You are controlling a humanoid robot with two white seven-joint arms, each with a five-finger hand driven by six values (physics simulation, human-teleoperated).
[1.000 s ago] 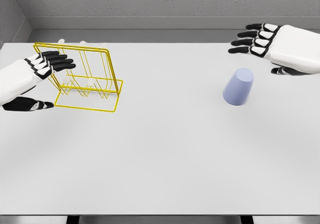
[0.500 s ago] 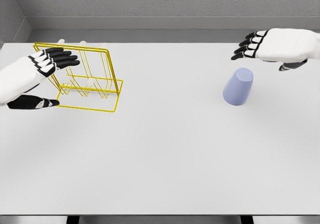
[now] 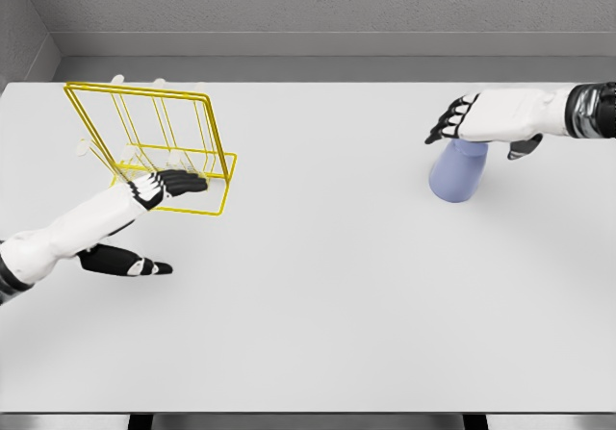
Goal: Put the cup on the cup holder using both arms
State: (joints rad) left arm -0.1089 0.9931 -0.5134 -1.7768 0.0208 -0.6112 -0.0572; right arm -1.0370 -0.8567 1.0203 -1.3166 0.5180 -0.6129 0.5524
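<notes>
1. the cup (image 3: 456, 176), pale blue and upside down, stands on the white table (image 3: 337, 295) toward the right — well apart from the cup holder (image 3: 154, 151).
2. the right hand (image 3: 486, 120) is directly over the cup's upturned base, fingers stretched out flat and gripping nothing; whether the palm touches the cup cannot be told.
3. the left hand (image 3: 159, 186) reaches to the front edge of the yellow wire cup holder's base, fingers extended, thumb spread wide toward the near side — nothing held.
4. judged from this, the task is at its start: the cup is not yet grasped or lifted, and carrying it across and setting it on the rack are all left.
</notes>
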